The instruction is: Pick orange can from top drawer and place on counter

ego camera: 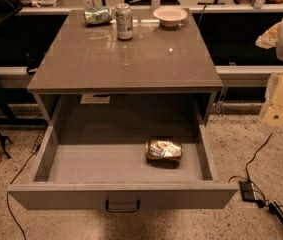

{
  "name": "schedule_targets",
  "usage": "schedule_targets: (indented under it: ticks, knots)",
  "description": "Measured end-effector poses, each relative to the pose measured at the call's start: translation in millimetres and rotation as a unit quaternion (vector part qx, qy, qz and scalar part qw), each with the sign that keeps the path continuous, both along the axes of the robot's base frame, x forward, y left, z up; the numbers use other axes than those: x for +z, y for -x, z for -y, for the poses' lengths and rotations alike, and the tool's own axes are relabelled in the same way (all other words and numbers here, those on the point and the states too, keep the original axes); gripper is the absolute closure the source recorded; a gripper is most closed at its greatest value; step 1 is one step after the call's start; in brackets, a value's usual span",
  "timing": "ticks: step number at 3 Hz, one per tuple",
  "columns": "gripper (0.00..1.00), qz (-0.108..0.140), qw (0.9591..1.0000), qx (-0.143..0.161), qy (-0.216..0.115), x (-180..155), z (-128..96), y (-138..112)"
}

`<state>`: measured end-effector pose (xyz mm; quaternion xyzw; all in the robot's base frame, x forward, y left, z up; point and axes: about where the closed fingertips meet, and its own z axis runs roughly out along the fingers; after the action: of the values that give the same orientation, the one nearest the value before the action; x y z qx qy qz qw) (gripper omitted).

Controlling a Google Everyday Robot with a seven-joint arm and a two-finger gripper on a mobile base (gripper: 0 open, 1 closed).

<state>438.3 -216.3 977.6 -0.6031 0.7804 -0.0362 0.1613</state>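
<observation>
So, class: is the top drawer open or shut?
Open: top drawer pulled out, orange can lying inside; claw at right edge.

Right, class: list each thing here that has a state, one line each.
top drawer: pulled open
orange can: lying on its side inside the drawer
silver-green can: upright on the counter
green can: lying on its side on the counter
bowl: upright on the counter
gripper: at right edge, outside the drawer

Can (164, 149) in the top drawer (56, 196), right of centre, below the counter (131, 59); claw (279, 115) off to the right.
</observation>
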Motion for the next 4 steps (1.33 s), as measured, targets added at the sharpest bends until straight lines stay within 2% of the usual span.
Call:
schedule_targets:
  ticks: [1,2,3,4]
  knots:
    - [0.0,0.0,1.0,0.0,0.0,-0.1,0.0,0.0]
    - [0.0,-0.008,0.9991,-0.009,-0.04,-40.3,0.0,-9.5]
    - [0.0,-0.025,0.9927,-0.006,-0.118,-108.3,-12.7,-24.5]
    - [0.0,-0.031,0.9791,-0.002,-0.201,-164.6,-44.5,-41.9]
